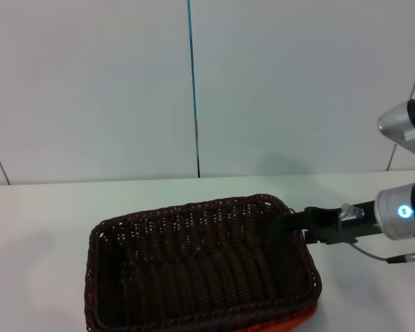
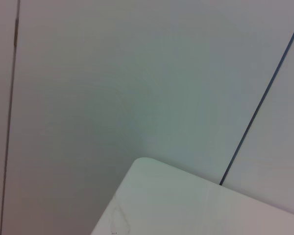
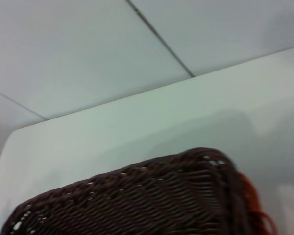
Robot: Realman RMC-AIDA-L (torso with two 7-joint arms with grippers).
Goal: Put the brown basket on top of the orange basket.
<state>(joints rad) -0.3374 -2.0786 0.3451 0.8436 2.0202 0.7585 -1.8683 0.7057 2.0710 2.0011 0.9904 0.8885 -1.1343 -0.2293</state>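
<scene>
The brown basket (image 1: 200, 266) sits nested on the orange basket (image 1: 301, 319), long axis running left-right (slightly skewed); the right gripper (image 1: 295, 223) pinches its right rim.

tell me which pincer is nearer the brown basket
Right. The right pincer is at the brown basket's far right corner rim. The left pincer shows in no view; its wrist camera sees only wall and a table corner.
</scene>
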